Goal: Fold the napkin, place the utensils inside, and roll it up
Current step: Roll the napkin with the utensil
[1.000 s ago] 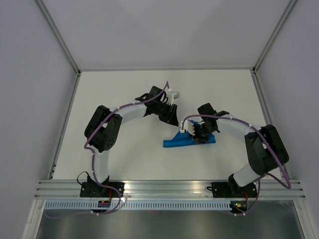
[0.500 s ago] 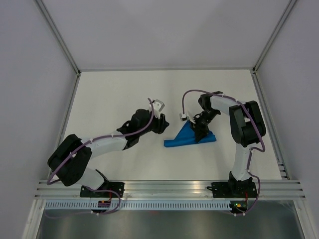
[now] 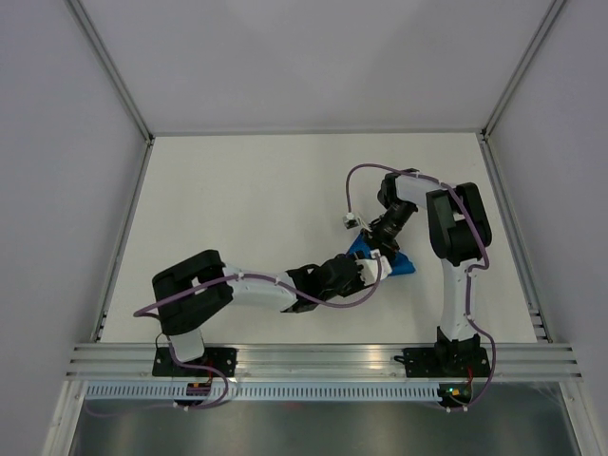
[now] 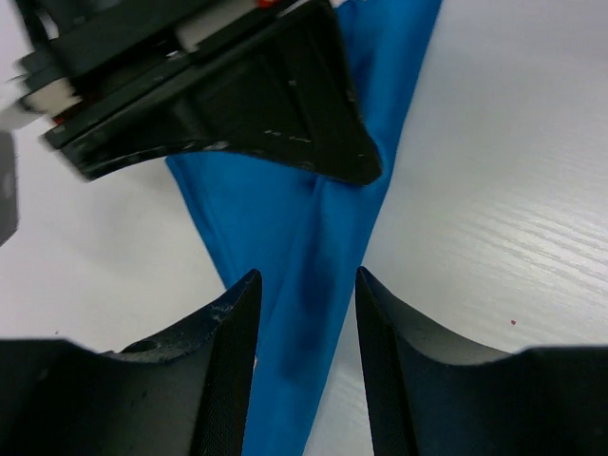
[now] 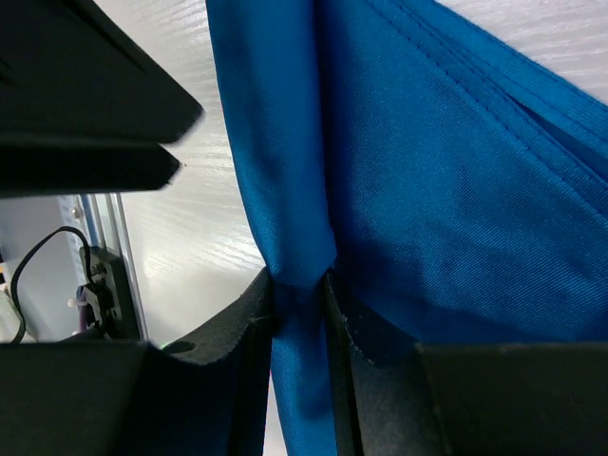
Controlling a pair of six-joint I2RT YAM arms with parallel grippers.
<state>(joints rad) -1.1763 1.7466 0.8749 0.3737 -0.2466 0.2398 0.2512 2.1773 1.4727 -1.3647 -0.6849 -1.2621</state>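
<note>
The bright-blue napkin [image 3: 403,267] lies folded into a narrow bundle right of the table's middle, mostly covered by both grippers. My right gripper [image 3: 380,249] is shut on a rolled fold of the napkin [image 5: 456,190], pinching it between its fingers [image 5: 302,285]. My left gripper [image 3: 366,270] reaches in from the left, and its open fingers straddle the napkin's narrow strip [image 4: 285,218] without closing on it [image 4: 304,280]. The right gripper's black body [image 4: 247,95] hangs just beyond them.
The white table [image 3: 237,209] has a metal frame rail along its near edge [image 3: 323,356]. Grey walls close in the far, left and right sides. The left arm's links [image 3: 247,285] lie low across the near middle of the table.
My left arm swung from beyond the napkin round to its near left and reached in to its left end. My right arm folded upright, still holding the napkin.
</note>
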